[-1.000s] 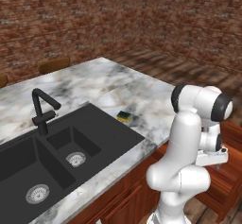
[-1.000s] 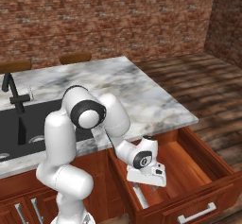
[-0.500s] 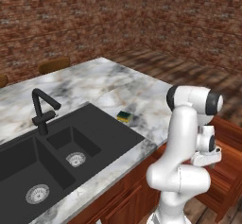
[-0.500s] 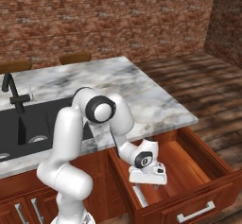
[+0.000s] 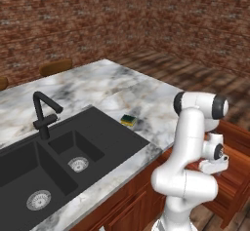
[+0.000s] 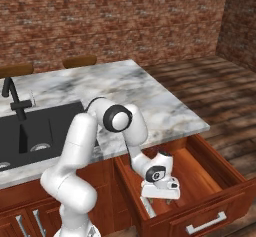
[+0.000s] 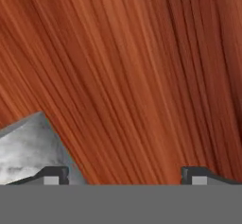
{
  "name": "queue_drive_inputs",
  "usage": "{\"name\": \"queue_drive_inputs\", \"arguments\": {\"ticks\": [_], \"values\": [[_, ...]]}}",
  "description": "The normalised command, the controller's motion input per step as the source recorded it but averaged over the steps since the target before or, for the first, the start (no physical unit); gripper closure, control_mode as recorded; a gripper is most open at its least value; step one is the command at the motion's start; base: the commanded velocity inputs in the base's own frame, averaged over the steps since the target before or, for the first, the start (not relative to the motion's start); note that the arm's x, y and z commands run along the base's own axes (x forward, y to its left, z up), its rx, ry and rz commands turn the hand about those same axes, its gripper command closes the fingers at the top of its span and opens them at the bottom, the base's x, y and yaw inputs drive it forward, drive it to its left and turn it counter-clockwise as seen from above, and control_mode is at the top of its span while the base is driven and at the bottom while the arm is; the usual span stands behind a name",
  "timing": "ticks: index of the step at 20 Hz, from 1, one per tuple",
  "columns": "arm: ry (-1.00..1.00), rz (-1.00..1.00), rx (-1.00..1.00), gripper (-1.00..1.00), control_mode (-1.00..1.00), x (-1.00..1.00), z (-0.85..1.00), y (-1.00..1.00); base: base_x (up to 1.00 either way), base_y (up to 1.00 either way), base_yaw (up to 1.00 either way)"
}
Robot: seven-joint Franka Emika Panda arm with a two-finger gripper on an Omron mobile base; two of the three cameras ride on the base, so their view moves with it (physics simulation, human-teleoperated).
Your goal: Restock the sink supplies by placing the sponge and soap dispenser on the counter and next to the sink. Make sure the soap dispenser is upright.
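The end effector (image 7: 125,176) has been lowered into the open wooden drawer (image 6: 200,173) – jaws spread, narrowing – a pale grey object (image 7: 28,152) beside it, probably the dispenser.

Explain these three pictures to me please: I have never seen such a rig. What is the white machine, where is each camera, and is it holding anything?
The white machine is a robot arm in a rendered kitchen. Two cameras ride behind it, to its left and right; the third sits on its hand. The gripper reaches down into an open wooden drawer below the marble counter. On the counter, the sponge lies beside the black sink. The hand view looks at the drawer's wood grain, with a pale grey object at the lower left; I cannot tell what it is. The finger tips stand wide apart and nothing sits between them.
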Motion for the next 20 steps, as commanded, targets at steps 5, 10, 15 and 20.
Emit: {"name": "queue_drive_inputs", "arguments": {"ticks": [5, 10, 15, 20], "values": [[-0.01, 0.00, 0.15, -1.00, -1.00, 0.00, -0.24, -0.45, 0.00, 0.00, 0.00], [-0.03, 0.00, 0.12, -1.00, -1.00, -0.15, 0.00, -0.19, 0.00, 0.00, 0.00], [0.00, 0.00, 0.01, -1.00, -1.00, -0.03, 0.00, 0.00, 0.00, 0.00, 0.00], [0.00, 0.00, 0.03, -1.00, -1.00, 0.00, -0.02, 0.00, 0.00, 0.00, 0.00]]}}
